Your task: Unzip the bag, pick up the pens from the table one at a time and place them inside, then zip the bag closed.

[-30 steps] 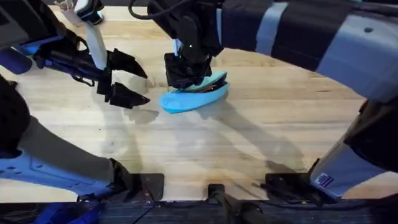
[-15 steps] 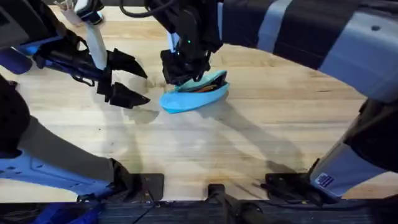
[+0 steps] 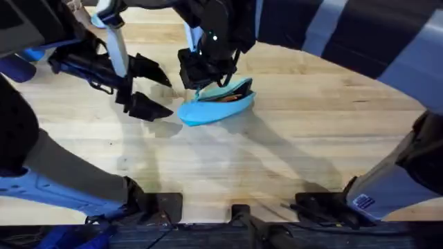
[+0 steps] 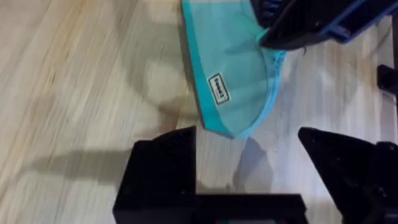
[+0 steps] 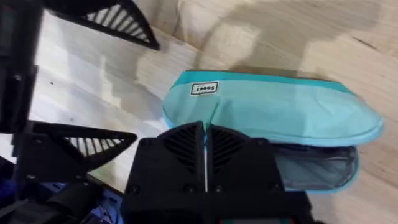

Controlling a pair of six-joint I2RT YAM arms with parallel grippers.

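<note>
here the bag (image 3: 216, 105) lies mid-table, mouth gaping; the right gripper (image 5: 205, 144), fingers pressed together, sits at its zip edge, the left gripper (image 3: 154, 92) spread wide beside it. tugging unbraced could drag the pouch.

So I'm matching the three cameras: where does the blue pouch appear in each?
Overhead: the bag lies at upper centre, under the right claw.
Left wrist: top centre, beyond the open left claw.
Right wrist: across the middle.
Shared landmark: the small white label on its end.
</note>
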